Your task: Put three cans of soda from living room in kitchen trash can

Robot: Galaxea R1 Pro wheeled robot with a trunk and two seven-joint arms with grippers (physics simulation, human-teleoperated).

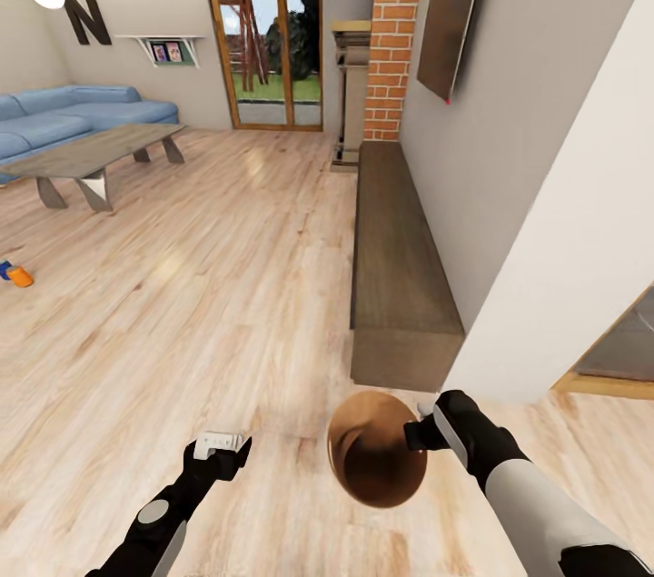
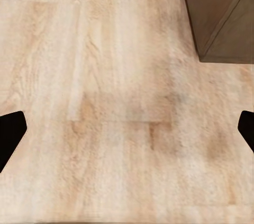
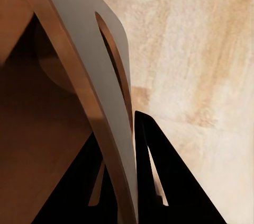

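The tash can (image 1: 350,432), brown inside with a grey outer wall (image 3: 87,49), hangs tilted just above the wooden floor in front of me. My right gripper (image 1: 420,433) is shut on its rim, one finger inside and one outside the wall (image 3: 132,128). My left gripper (image 1: 218,448) is open and empty over bare floor (image 2: 127,128). A blue-and-orange can of soda (image 1: 20,277) lies on the floor at the far left of the head view, at the picture's edge.
A long low wooden cabinet (image 1: 400,259) runs along the right wall under a TV (image 1: 454,14). A white wall corner (image 1: 563,268) stands close at the right. A low table (image 1: 95,150) and blue sofa (image 1: 64,114) stand at far left, a glass door (image 1: 268,32) at the back.
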